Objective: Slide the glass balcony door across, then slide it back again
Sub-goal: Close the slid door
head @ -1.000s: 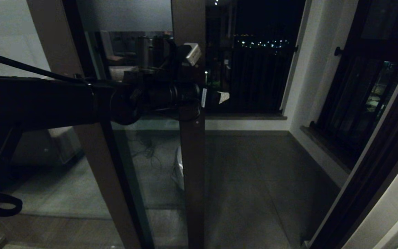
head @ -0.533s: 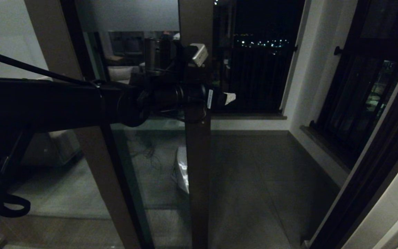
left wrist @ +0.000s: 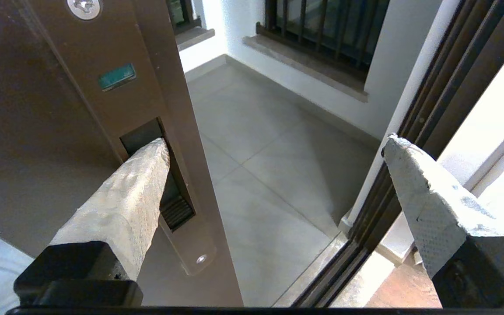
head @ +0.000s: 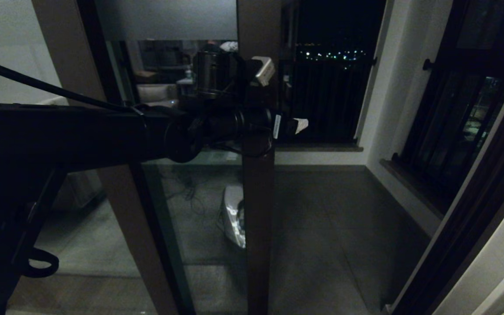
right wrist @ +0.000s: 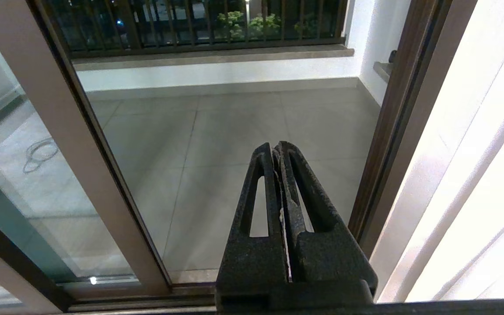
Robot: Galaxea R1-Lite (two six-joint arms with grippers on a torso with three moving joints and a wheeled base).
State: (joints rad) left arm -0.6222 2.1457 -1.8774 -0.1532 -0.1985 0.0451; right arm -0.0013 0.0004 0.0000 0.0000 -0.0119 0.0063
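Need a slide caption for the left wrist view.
Left hand open, one fingertip hooked in the glass balcony door's pull slot.

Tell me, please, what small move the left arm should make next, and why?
Probably keep drawing the glass balcony door sideways toward the jamb: one fingertip of the open left gripper is hooked in the pull slot, and a gap remains.

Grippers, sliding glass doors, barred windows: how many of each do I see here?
Grippers: 2 (left gripper, right gripper)
Glass balcony door: 1
Barred windows: 2 (back window, side window)
Total: 5
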